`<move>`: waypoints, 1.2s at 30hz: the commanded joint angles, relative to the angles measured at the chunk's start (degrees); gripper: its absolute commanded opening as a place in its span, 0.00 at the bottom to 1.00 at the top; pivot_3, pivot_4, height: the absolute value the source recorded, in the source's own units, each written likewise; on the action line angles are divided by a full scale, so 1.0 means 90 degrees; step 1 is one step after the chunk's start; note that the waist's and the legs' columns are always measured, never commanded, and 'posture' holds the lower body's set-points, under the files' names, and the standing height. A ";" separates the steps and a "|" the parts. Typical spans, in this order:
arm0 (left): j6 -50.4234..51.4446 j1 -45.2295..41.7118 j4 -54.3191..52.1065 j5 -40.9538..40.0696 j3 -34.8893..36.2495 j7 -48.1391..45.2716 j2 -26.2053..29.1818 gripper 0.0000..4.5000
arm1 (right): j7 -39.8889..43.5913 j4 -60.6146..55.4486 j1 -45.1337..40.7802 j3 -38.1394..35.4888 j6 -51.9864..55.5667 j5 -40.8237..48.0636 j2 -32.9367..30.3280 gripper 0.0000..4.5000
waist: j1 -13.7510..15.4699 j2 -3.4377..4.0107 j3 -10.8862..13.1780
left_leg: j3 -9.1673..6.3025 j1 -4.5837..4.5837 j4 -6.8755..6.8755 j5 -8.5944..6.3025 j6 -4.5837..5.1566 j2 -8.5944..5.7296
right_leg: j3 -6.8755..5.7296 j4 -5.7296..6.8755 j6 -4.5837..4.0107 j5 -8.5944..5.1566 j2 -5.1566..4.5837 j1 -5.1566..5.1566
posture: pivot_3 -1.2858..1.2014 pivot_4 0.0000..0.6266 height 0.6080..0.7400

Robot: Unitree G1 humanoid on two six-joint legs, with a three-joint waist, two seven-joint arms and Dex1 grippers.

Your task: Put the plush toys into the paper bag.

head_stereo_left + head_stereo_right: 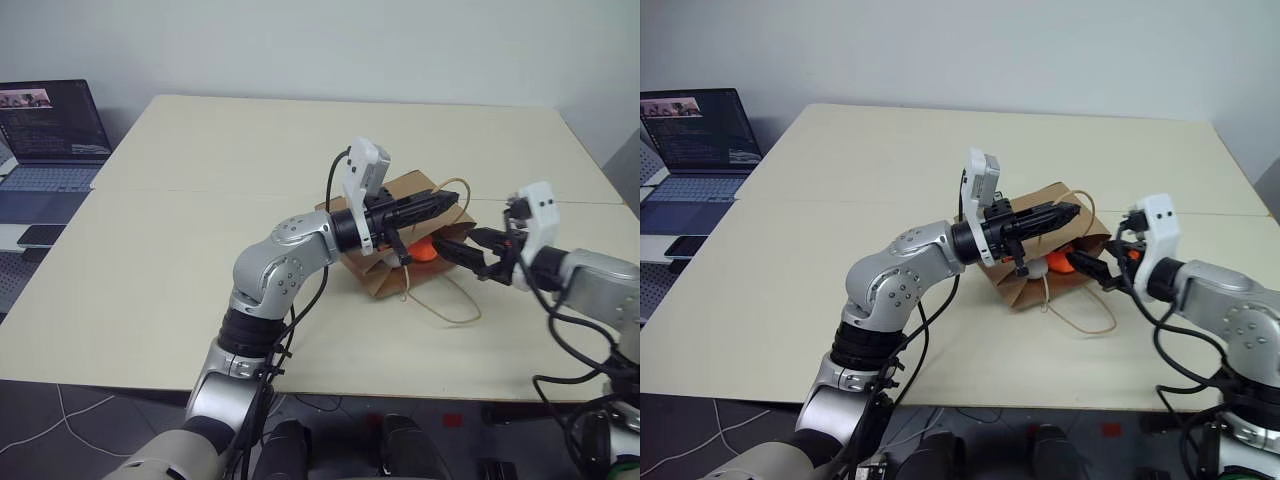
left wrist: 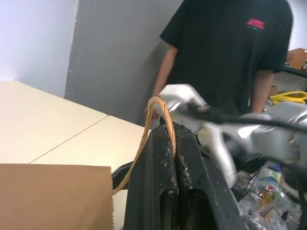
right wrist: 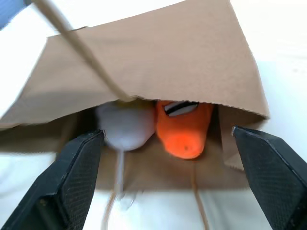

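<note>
The brown paper bag (image 1: pixel 385 262) lies on its side mid-table, mouth toward my right arm. My left gripper (image 1: pixel 432 206) is shut on the bag's upper tan handle (image 2: pixel 154 109) and holds the mouth lifted. Inside the mouth two plush toys lie side by side: the white egg (image 3: pixel 123 128) and the orange carrot (image 3: pixel 184 130). My right gripper (image 1: pixel 458 242) hovers just outside the opening. It is open, its black fingers (image 3: pixel 72 177) spread either side of the mouth with nothing between them. The second handle (image 1: pixel 452 300) lies loose on the table.
The bag lies on a cream table (image 1: pixel 200 260). An open laptop (image 1: pixel 50 140) sits on a desk at the far left. A person in a black T-shirt (image 2: pixel 230 48) stands beyond the table on the right side.
</note>
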 commanded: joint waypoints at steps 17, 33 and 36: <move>-0.0534 -0.0559 0.0367 0.0153 0.0366 0.0017 -0.0020 0.00 | -0.1401 0.0260 0.2421 -0.2576 0.1007 0.2788 0.1238 0.99 | -0.0015 0.0005 -0.0003 | 0.0010 0.0006 0.0002 0.0000 0.0000 -0.0001 | 0.0009 0.0003 0.0003 0.0000 0.0002 0.0003 | 0.52 0.24 1.00; -0.0638 -0.0659 0.0480 0.0214 0.0389 -0.0016 -0.0038 0.00 | -0.4153 0.0376 0.3015 -0.0132 -0.2428 0.5281 0.1547 0.71 | -0.0032 0.0006 -0.0004 | 0.0009 0.0003 0.0000 0.0000 0.0000 0.0001 | 0.0009 0.0000 0.0005 -0.0001 0.0005 0.0002 | 0.52 0.24 1.00; -0.0621 -0.0659 0.0469 0.0216 0.0389 -0.0027 -0.0011 0.00 | -0.4150 0.0372 0.3023 0.0067 -0.2719 0.5318 0.1390 0.46 | -0.0029 0.0006 -0.0004 | 0.0008 0.0003 -0.0001 0.0000 0.0000 0.0001 | 0.0009 0.0000 0.0005 0.0000 0.0005 0.0002 | 0.52 0.24 1.00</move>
